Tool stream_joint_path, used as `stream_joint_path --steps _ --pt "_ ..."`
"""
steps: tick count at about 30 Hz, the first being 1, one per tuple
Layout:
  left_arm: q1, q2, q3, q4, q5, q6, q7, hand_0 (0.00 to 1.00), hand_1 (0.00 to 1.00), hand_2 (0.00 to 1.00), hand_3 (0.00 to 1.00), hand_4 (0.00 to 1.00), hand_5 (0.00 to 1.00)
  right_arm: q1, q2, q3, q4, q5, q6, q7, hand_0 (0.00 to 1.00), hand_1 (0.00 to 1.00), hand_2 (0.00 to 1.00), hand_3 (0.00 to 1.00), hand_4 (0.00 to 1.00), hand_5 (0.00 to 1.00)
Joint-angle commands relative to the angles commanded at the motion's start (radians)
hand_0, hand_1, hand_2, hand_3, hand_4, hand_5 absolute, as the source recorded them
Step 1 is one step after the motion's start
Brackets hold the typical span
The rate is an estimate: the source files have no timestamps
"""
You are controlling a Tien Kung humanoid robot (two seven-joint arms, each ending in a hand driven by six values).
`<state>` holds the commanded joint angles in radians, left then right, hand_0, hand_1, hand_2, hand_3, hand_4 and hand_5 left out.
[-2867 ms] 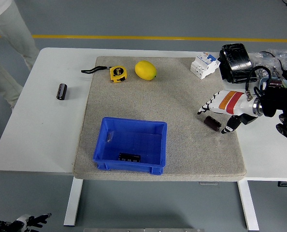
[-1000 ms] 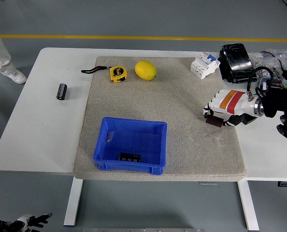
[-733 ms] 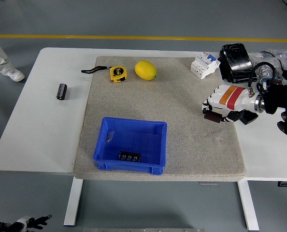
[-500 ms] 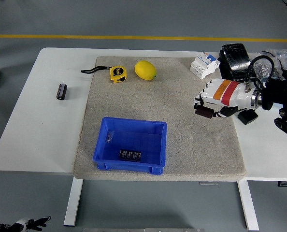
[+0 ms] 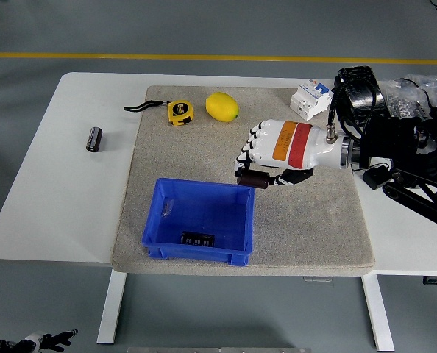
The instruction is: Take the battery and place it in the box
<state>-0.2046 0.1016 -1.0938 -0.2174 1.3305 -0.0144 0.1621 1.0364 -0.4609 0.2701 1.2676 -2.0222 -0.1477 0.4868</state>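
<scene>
My right hand (image 5: 257, 165) reaches in from the right over the grey mat, its white fingers curled around a dark cylindrical battery (image 5: 253, 179). The hand hovers just above the far right rim of the blue box (image 5: 200, 219), which sits at the mat's front. Inside the box lies a small black battery. A third dark battery (image 5: 93, 139) lies on the bare white table at the far left. My left hand is partly in view at the bottom left.
A yellow tape measure (image 5: 178, 112) and a lemon (image 5: 221, 107) lie at the back of the mat (image 5: 314, 220). A white circuit breaker (image 5: 310, 98) and a black wrapped block (image 5: 357, 92) sit at the back right, with cables beside them.
My right hand closed on the battery at the mat's right, lifted it and carried it left to the box's far right rim. The person at the top left has walked out of view.
</scene>
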Motion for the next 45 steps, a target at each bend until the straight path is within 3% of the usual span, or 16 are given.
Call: stream_joint_path --steps 1,2,7,8,9,13,14,19,20,30,32,37,38,45 --pt "-0.001 0.0 -0.001 0.0 0.001 0.0 0.001 0.746 0.751 0.796 0.653 0.734 0.643 -0.001 0.004 0.0 0.026 0.006 0.006 -0.004 0.596 0.498 0.536 0.552 0.702 0.018" --pt "-0.001 0.0 -0.001 -0.001 0.001 0.0 0.002 0.746 0.752 0.795 0.652 0.734 0.643 -0.001 0.007 -0.001 0.05 0.007 0.01 -0.007 0.6 0.505 0.569 0.712 0.792 0.069" --pt "-0.001 0.0 0.004 -0.001 -0.009 0.001 0.002 0.746 0.752 0.795 0.652 0.734 0.643 0.007 0.026 -0.019 0.111 -0.006 0.021 -0.023 0.6 0.505 0.569 0.712 0.792 0.069" --pt "-0.001 0.0 0.004 -0.001 -0.009 0.001 0.002 0.745 0.751 0.795 0.652 0.733 0.643 0.01 0.034 -0.025 0.117 -0.013 0.022 -0.03 0.598 0.54 0.62 0.799 0.863 0.112" --pt "-0.001 0.001 0.004 -0.002 -0.01 0.001 0.003 0.745 0.751 0.795 0.652 0.733 0.643 0.014 0.043 -0.031 0.121 -0.024 0.025 -0.039 0.598 0.54 0.62 0.799 0.863 0.112" --pt "-0.002 0.001 0.008 -0.003 -0.013 0.002 0.005 0.745 0.751 0.795 0.652 0.733 0.643 0.019 0.076 -0.032 0.108 -0.048 0.026 -0.051 0.598 0.54 0.62 0.799 0.863 0.112" --pt "-0.002 0.001 0.008 -0.003 -0.013 0.002 0.005 0.745 0.751 0.797 0.651 0.733 0.642 0.02 0.082 -0.031 0.103 -0.051 0.026 -0.053 0.6 0.558 0.643 0.84 0.892 0.129" --pt "-0.004 0.001 0.01 -0.004 -0.017 0.003 0.005 0.745 0.751 0.797 0.651 0.733 0.642 0.024 0.094 -0.029 0.073 -0.053 0.022 -0.056 0.6 0.558 0.643 0.84 0.892 0.129" --pt "-0.005 0.001 0.01 -0.004 -0.019 0.003 0.005 0.745 0.751 0.797 0.651 0.733 0.643 0.025 0.093 -0.029 0.068 -0.054 0.021 -0.056 0.616 0.602 0.685 0.888 0.925 0.151" --pt "-0.005 0.002 0.013 -0.005 -0.018 0.002 0.007 0.747 0.751 0.798 0.652 0.734 0.644 0.024 0.059 0.053 0.008 -0.042 0.023 -0.046 0.629 0.606 0.693 0.892 0.936 0.163" --pt "-0.004 0.002 0.016 -0.005 -0.023 0.002 0.007 0.747 0.752 0.797 0.652 0.733 0.644 0.019 0.046 0.084 -0.028 -0.034 0.026 -0.044 0.682 0.633 0.741 0.89 0.947 0.168" --pt "-0.004 0.001 0.019 -0.004 -0.028 0.004 0.006 0.747 0.752 0.797 0.652 0.733 0.644 -0.007 0.014 0.155 -0.111 -0.003 0.036 -0.037 0.682 0.633 0.741 0.89 0.947 0.168" --pt "-0.004 0.0 0.019 -0.004 -0.03 0.005 0.006 0.748 0.752 0.797 0.652 0.733 0.645 -0.02 0.002 0.18 -0.136 0.016 0.04 -0.033 0.761 0.704 0.814 0.89 0.964 0.176" --pt "-0.004 -0.001 0.02 -0.003 -0.03 0.006 0.004 0.75 0.753 0.797 0.652 0.732 0.645 -0.118 -0.071 0.342 -0.247 0.12 0.058 -0.03 0.788 0.734 0.837 0.897 0.961 0.188"
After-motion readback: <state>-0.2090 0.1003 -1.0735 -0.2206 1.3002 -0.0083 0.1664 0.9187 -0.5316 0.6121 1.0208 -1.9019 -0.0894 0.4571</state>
